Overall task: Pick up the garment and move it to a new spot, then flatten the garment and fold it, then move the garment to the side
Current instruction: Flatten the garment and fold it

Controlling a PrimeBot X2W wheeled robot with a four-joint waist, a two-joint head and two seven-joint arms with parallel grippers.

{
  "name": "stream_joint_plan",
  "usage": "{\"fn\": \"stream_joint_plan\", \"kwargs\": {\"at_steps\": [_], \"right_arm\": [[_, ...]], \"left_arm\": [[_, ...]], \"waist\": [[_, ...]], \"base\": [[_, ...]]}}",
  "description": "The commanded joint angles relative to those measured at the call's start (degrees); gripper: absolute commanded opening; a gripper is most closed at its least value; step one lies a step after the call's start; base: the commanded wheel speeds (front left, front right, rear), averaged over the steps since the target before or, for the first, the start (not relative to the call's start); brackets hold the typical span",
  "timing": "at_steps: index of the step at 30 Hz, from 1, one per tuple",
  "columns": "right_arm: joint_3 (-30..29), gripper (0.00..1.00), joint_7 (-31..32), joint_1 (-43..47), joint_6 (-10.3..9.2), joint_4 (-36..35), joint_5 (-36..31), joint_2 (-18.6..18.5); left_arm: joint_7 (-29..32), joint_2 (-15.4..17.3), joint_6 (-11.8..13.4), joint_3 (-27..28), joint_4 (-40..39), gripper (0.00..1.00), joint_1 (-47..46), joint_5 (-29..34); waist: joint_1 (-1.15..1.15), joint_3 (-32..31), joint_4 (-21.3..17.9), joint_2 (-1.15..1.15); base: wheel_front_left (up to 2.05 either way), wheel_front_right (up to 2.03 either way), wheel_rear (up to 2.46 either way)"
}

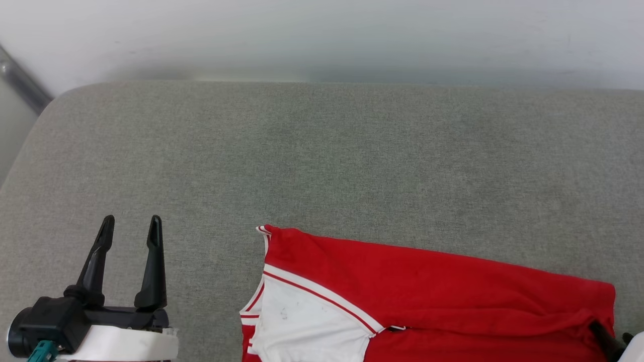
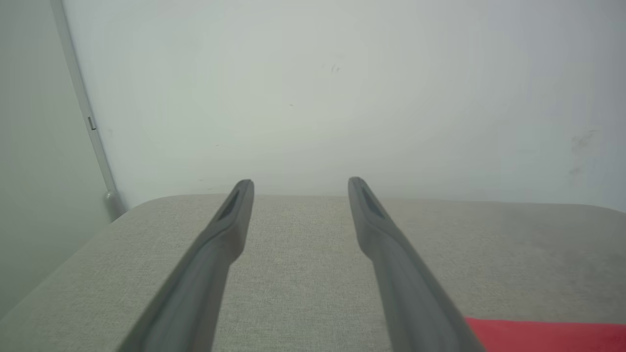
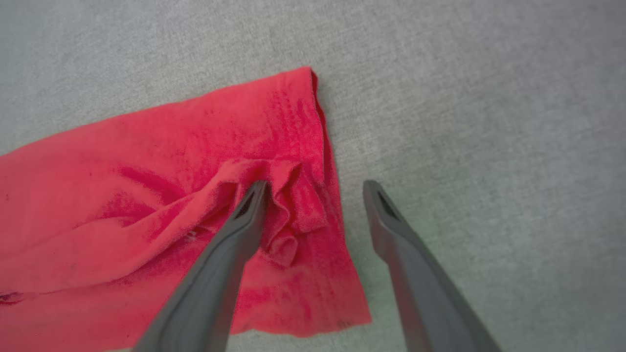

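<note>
The red jersey garment (image 1: 427,281), with a white short sleeve (image 1: 302,317) edged in red and white stripe, lies on the grey fabric-covered tabletop (image 1: 322,151) at the near edge, toward the robot's right, as a long band with the sleeve turned over on top. By the look of it, at least 1 fold is already in, so the pick-up and flattening seem done. What is left is probably a tidier fold and the move to the side, since the hem end under the right arm is rumpled into a small ridge. The left gripper (image 1: 132,221) hangs well apart from the cloth over bare tabletop, its 2 fingers spread wide and empty. The right gripper (image 3: 315,185) is also spread wide and holds nothing: 1 finger lies over that ridge, the other over bare fabric beside the hem. A pale wall (image 1: 322,35) runs behind the tabletop, with a grey metal strip (image 1: 20,85) at the far left. Nothing else lies on the surface to obstruct a slide sideways.
</note>
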Motion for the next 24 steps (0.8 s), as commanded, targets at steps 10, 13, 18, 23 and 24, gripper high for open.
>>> {"fn": "stream_joint_plan", "kwargs": {"at_steps": [10, 13, 18, 23, 24], "right_arm": [[2.45, 1.00, -1.67, -1.59, -0.01, 9.83, -0.34, 2.44], [4.47, 1.00, -1.56, -0.97, 0.06, 11.21, 0.41, 3.11], [7.01, 1.00, -2.66, -0.46, 0.20, 12.01, 0.87, 3.04], [9.14, 0.00, -6.07, -0.67, 0.05, 11.71, 1.35, 1.19], [8.89, 0.00, -6.61, -0.79, 0.03, 11.56, 1.38, 0.72]], "left_arm": [[-0.26, -5.42, -7.34, 4.59, 2.96, 1.00, -1.15, 6.91], [-0.26, -6.08, -7.90, 4.90, 3.45, 1.00, -1.41, 8.21], [-0.26, -7.11, -8.42, 5.29, 4.11, 1.00, -1.37, 9.20], [-0.26, -7.83, -8.69, 5.82, 4.87, 1.00, -1.34, 9.66], [-0.26, -7.88, -8.71, 5.84, 4.91, 1.00, -1.24, 9.69]], "waist": [[0.00, 1.92, 0.94, 0.00], [0.00, 2.19, 1.02, 0.00], [0.00, 2.07, 0.97, 0.00], [0.00, 1.56, 0.42, 0.00], [0.00, 1.46, 0.33, 0.00]], "base": [[0.00, 0.00, 0.00], [0.00, 0.00, 0.00], [0.00, 0.00, 0.00], [0.00, 0.00, 0.00], [0.00, 0.00, 0.00]]}}
